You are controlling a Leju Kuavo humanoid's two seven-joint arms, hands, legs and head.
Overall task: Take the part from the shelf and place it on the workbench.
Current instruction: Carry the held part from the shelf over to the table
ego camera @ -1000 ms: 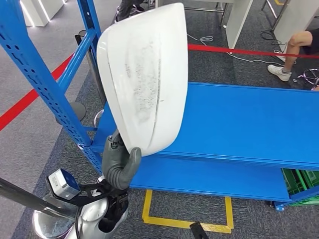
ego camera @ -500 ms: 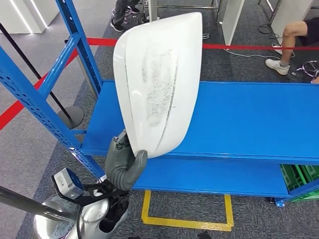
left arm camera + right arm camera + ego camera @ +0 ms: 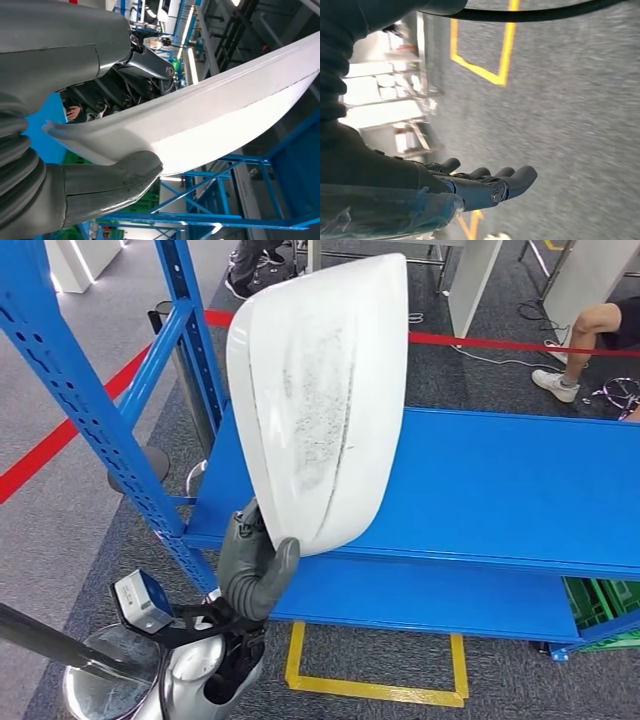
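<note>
Fingers of the left hand clamp the narrow lower edge of the white part, thumb in front and the darker fingers behind the shell, as the left wrist view shows. From that pinch the part rises well above the fingers, tilted, lifted in front of the blue shelf and touching nothing else. It looks like a thin, rigid moulded shell: probably light for its bulk, but smooth and glossy, so likely to slip or swing about so small a hold at one end. A grip further up the rim, or support under the broad face, would seem steadier. The scuffed grey patch suggests the surface marks easily. The right hand hangs over the grey floor, fingers stretched out and holding nothing.
</note>
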